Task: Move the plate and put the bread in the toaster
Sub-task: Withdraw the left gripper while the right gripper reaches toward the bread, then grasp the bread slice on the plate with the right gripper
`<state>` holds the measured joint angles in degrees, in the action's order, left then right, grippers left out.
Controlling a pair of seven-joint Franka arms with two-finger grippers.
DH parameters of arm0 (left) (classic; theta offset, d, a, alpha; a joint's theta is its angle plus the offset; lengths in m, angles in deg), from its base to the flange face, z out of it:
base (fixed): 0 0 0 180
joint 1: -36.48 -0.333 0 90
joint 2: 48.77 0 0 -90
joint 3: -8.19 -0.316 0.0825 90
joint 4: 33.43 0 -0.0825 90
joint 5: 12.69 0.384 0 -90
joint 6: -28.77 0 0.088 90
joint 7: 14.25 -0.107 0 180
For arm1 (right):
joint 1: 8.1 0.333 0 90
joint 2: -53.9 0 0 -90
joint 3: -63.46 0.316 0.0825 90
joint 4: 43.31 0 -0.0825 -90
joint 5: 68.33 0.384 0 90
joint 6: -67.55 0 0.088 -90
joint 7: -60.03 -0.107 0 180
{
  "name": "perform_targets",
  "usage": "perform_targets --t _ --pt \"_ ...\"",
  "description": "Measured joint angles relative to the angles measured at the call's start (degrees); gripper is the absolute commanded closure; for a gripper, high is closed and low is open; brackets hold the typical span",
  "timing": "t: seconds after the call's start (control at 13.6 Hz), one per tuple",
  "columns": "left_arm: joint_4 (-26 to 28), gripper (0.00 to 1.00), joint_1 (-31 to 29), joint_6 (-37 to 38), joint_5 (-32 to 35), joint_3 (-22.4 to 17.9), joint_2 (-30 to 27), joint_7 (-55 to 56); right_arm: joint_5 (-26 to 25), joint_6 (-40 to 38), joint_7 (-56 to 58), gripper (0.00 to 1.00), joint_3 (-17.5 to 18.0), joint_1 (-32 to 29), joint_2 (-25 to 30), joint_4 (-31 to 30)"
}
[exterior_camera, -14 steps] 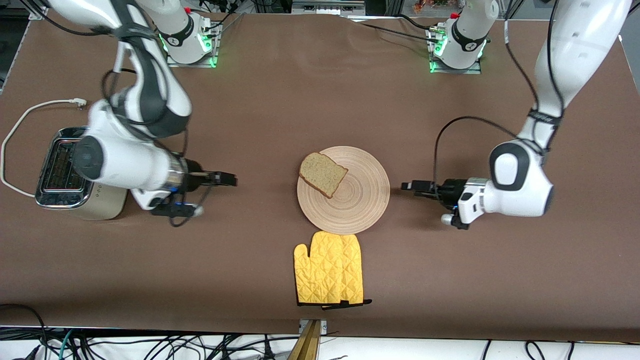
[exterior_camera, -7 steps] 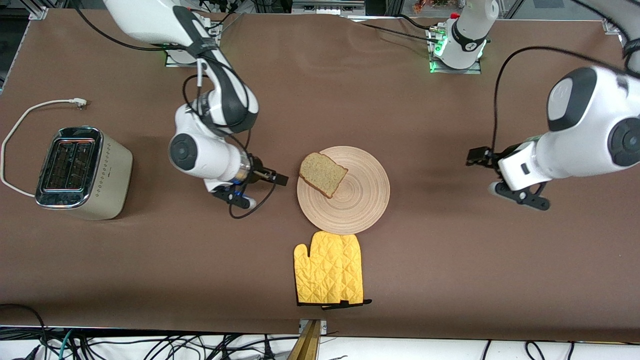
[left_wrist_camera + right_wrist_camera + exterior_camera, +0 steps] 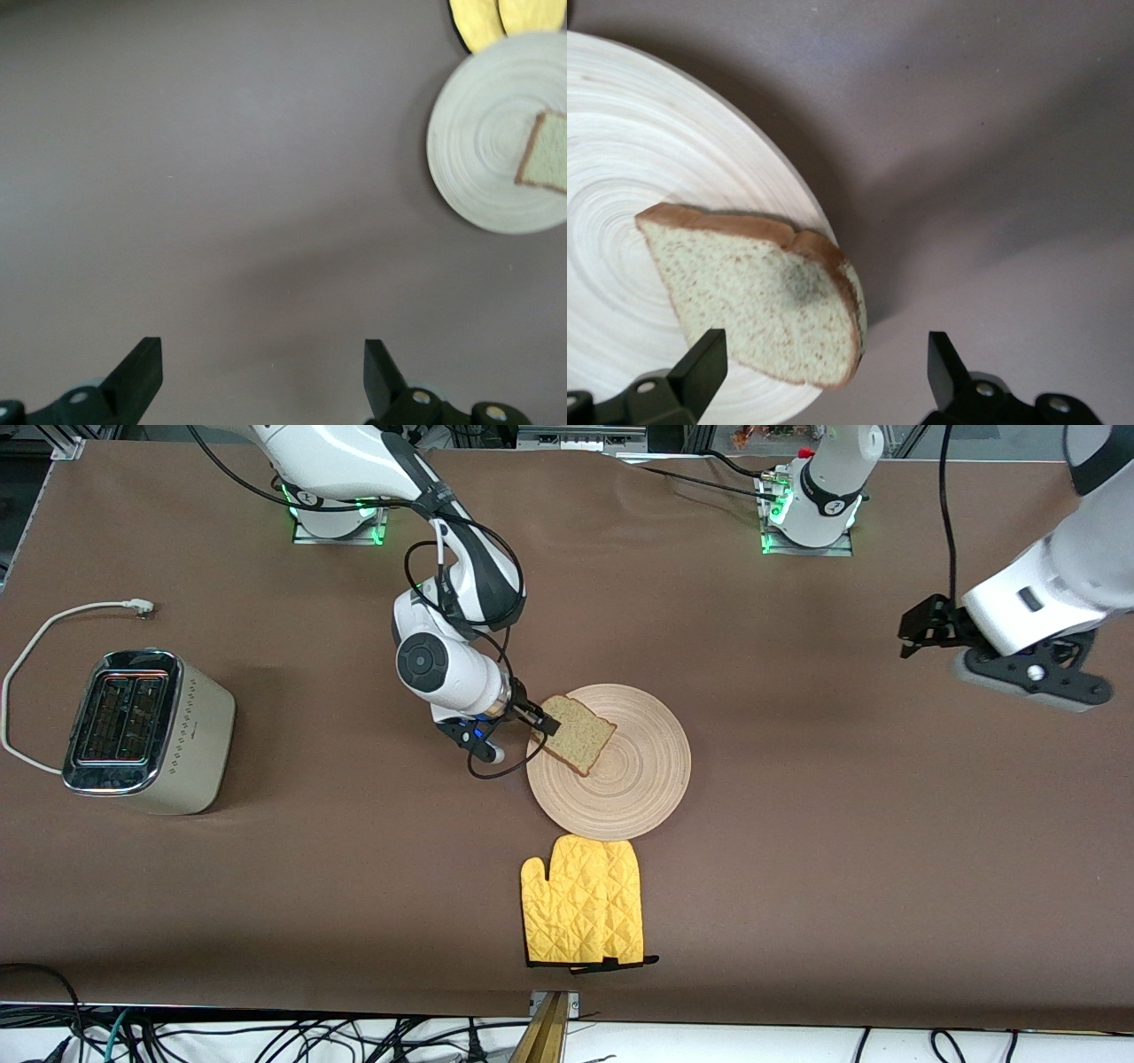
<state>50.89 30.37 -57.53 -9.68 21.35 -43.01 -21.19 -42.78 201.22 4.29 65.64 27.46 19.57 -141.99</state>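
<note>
Two open grippers. My right gripper [image 3: 542, 724] sat at the crust edge of the bread [image 3: 574, 733], fingers spread, nothing pinched. Bread lay on the plate [image 3: 633, 779], overhanging its rim toward the toaster [image 3: 146, 731]. Step in hand: I'd call it the reach for the bread. Next I'd need the fingers straddling the crust before closing. Left gripper [image 3: 921, 627] was rising, spread, over bare brown table [image 3: 797, 886]. Yellow mitt [image 3: 585, 912] touched the plate's near rim.
</note>
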Motion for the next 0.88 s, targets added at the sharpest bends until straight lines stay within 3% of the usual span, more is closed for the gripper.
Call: perform_targets --t 0.07,0.15,0.37,0.81,0.88 --pt "2.5 0.0 2.7 -1.6 -0.6 -5.1 -1.9 -0.1 0.0 1.2 -0.4 0.01 0.0 0.3 -0.3 -0.9" --pt "5.1 0.0 3.6 -2.8 -0.7 -7.7 -3.6 -0.1 0.0 1.7 -0.8 0.08 0.0 0.5 -0.6 -1.4" --pt "9.4 0.0 3.8 -4.8 -1.1 -8.7 -5.9 0.9 0.0 2.1 -1.7 0.11 0.0 1.3 -1.5 -1.8" --pt "9.7 0.0 4.8 -4.9 -1.4 -8.6 -6.0 2.0 0.1 2.6 -3.3 0.81 0.0 2.1 -1.6 -1.6" --pt "9.6 0.0 4.8 -5.0 -1.4 -8.6 -6.0 2.0 0.2 2.7 -3.4 0.85 0.0 2.2 -1.6 -1.5"
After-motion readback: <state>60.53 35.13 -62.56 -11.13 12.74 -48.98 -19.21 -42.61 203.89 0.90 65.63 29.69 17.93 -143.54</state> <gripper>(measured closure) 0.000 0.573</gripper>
